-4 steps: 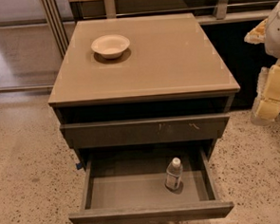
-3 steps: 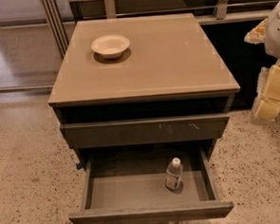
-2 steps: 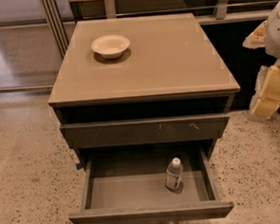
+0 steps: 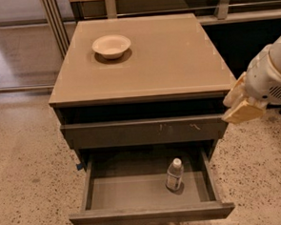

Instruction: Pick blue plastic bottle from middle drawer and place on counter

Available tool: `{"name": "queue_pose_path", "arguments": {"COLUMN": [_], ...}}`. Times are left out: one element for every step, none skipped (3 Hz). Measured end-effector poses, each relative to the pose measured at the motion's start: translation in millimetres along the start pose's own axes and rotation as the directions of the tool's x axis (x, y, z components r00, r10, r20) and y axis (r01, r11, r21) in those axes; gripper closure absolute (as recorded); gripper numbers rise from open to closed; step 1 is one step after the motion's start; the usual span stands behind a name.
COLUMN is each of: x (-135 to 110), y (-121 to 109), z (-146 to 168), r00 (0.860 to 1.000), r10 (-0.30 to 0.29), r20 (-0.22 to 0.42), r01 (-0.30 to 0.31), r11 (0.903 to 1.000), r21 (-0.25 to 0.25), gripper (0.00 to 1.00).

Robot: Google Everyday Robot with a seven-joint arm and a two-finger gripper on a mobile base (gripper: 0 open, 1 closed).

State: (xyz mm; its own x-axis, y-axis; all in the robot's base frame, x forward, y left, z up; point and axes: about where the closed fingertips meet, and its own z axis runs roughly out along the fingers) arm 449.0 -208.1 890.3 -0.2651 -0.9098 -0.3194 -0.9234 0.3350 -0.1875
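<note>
One blue plastic bottle (image 4: 174, 175) stands upright in the open middle drawer (image 4: 136, 192), below the bench (image 4: 165, 55) and toward its right side. The white cap points up and the base rests on the grey drawer floor. The bottle is near the drawer's right wall but apart from it.

We see the drawer pulled well out past the bench's front edge, its plain front panel nearest the camera. Directly under the bench lies a dark open slot. Beneath that is a drawer front (image 4: 132, 133) marked with small pale scratches.

On the bench, near its back left corner, sits a shallow cream bowl (image 4: 111, 45), upright and alone on the tan top.

The robot's gripper (image 4: 239, 106) hangs just off the bench's front right corner, at about the level of its edge. It is above the open drawer and well apart from the bottle. The white arm housing (image 4: 272, 75) runs off to the right. Whether the gripper is released or clenched we cannot tell.

A scrap of blue tape (image 4: 79, 166) shows below the bench's left side, against the speckled floor (image 4: 24, 164).
</note>
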Motion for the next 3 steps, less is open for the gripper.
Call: {"name": "queue_pose_path", "arguments": {"x": [9.5, 6.7, 6.7], "y": [8.6, -0.2, -0.2], "z": [86.0, 93.2, 93.2], "r00": [0.995, 0.994, 0.994], "r10": [0.063, 0.067, 0.067], "r20": [0.071, 0.089, 0.089], "r01": [-0.058, -0.064, -0.064], "r11": [0.9960, 0.9972, 0.9972], "r21": [-0.067, -0.039, -0.039], "gripper": [0.84, 1.00, 1.00]}}
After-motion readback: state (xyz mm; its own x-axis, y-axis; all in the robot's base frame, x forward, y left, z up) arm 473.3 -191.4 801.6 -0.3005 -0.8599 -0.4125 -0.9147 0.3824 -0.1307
